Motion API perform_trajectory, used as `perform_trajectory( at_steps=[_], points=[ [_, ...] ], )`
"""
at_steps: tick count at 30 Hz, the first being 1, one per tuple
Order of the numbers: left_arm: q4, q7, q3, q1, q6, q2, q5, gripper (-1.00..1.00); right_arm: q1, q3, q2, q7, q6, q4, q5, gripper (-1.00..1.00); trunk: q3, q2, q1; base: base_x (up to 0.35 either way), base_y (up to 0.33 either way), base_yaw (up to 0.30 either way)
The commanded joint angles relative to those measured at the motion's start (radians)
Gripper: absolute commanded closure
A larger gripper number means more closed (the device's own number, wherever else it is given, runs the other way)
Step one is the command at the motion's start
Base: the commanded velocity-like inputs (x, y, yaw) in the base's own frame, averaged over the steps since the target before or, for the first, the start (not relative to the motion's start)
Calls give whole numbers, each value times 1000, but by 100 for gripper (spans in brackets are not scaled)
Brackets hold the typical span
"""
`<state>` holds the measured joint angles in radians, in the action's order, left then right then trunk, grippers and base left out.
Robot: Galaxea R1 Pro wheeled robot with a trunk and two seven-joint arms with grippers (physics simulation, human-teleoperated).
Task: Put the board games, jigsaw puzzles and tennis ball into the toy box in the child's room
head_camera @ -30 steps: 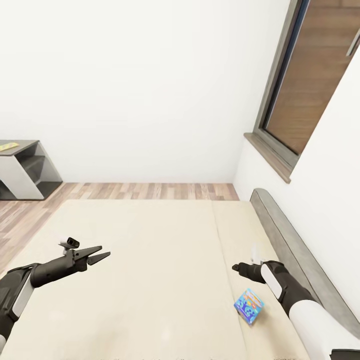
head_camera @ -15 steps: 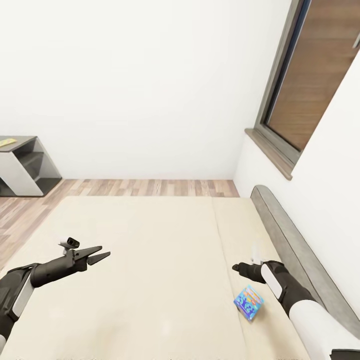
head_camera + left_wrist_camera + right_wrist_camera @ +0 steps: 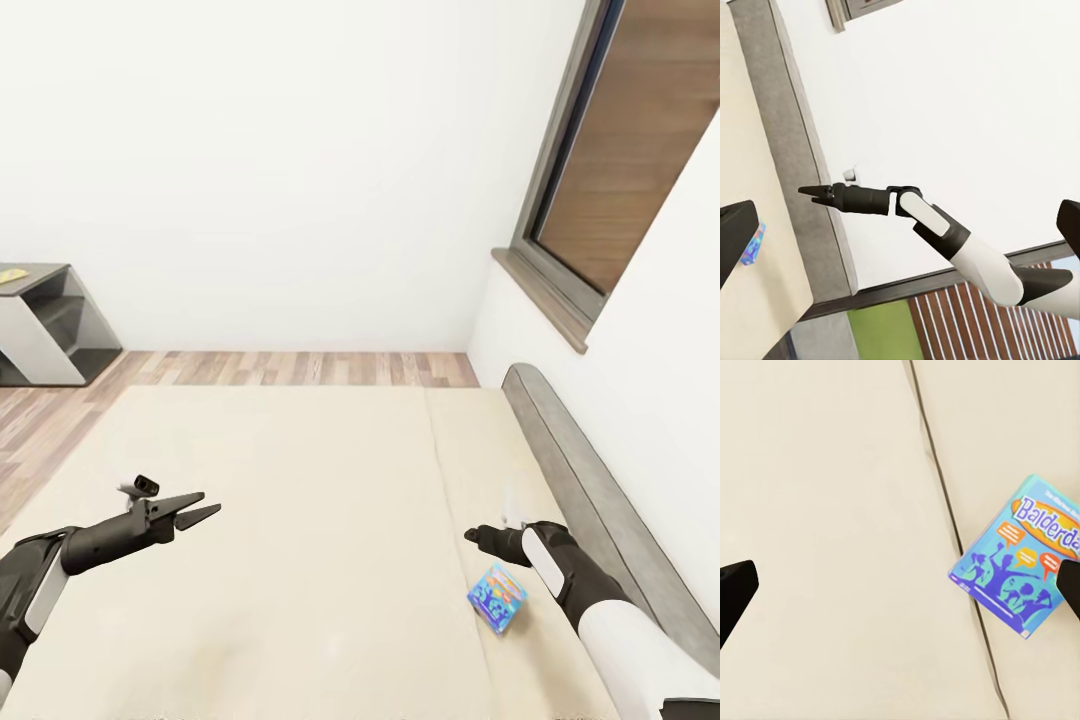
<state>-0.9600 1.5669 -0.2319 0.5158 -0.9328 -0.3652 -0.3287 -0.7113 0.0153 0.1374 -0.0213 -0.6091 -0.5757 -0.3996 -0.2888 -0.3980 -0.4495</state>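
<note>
Both arms reach out low over the bed (image 3: 300, 520), its cream cover bare apart from one thing. The left gripper (image 3: 205, 507) hangs above the bed's left half with its jaws spread a little, nothing between them. The right gripper (image 3: 472, 537) hovers over the right half, near the grey headboard (image 3: 580, 490); in the head view its tips seem to come to a single point, yet the left wrist view shows them apart, and in its own wrist view the two dark fingers stand far apart at the picture's edges, so the jaws are open.

Just beside the right arm, a blue board game (image 3: 497, 597) lies flat on the cover, close to the seam (image 3: 945, 502) that runs along the bed; nothing touches it.

Beyond the foot of the bed runs a strip of wooden floor (image 3: 300, 368), then a plain white wall. Far off on the left stands a grey shelf unit (image 3: 45, 330) with something small and yellow on top, too small to make out. On the right wall sits a window (image 3: 620, 170).
</note>
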Motion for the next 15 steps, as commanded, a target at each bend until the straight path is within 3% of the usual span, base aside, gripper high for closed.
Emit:
perform_trajectory(
  at_steps=[1,15],
  points=[
    [0,4,0,1,-11,0,0,-100,-1,2,1,-2,-4,-1,1,-100,-3,-2,0,0,0,0],
    [0,4,7,0,-11,0,0,-100,-1,-2,1,-2,-5,-1,-2,-100,-26,-2,0,0,0,0]
  ],
)
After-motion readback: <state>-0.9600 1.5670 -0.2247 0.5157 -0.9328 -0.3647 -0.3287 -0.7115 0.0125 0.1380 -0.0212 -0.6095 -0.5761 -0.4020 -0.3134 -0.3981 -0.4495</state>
